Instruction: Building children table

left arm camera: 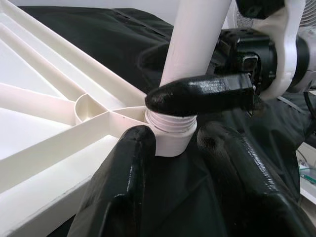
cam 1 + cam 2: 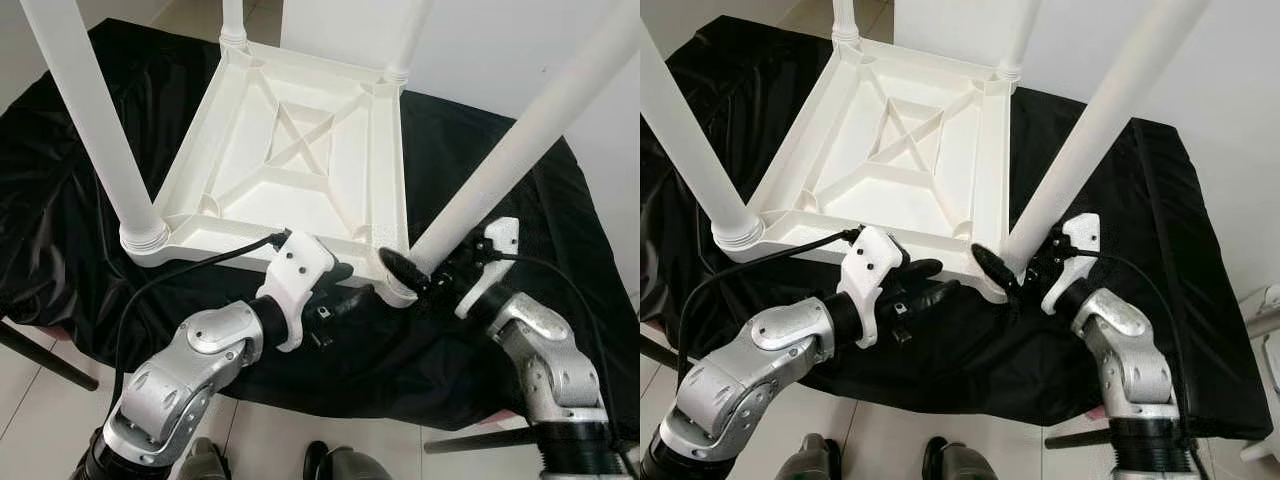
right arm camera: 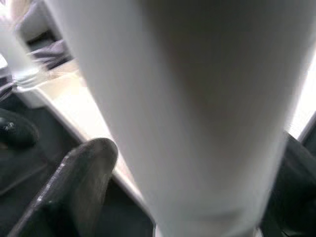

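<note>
A white plastic children's table (image 2: pixel 290 150) lies upside down on a black cloth, with its legs pointing up. My right gripper (image 2: pixel 422 268) is shut on the near-right leg (image 2: pixel 510 160) just above its threaded collar (image 1: pixel 170 131) at the table's corner. One of its fingers (image 1: pixel 197 94) lies across the leg's front. In the right wrist view the leg (image 3: pixel 187 98) sits between the two fingers (image 3: pixel 74 187). My left gripper (image 2: pixel 355 298) is open, low over the cloth beside the table's near rim. It points at the same corner and holds nothing.
The black cloth (image 2: pixel 60 180) covers a low surface that ends close in front of me and at the right. The near-left leg (image 2: pixel 90 120) and two far legs stand up around the work area. A dark rod (image 2: pixel 40 355) slants over the tiled floor at the left.
</note>
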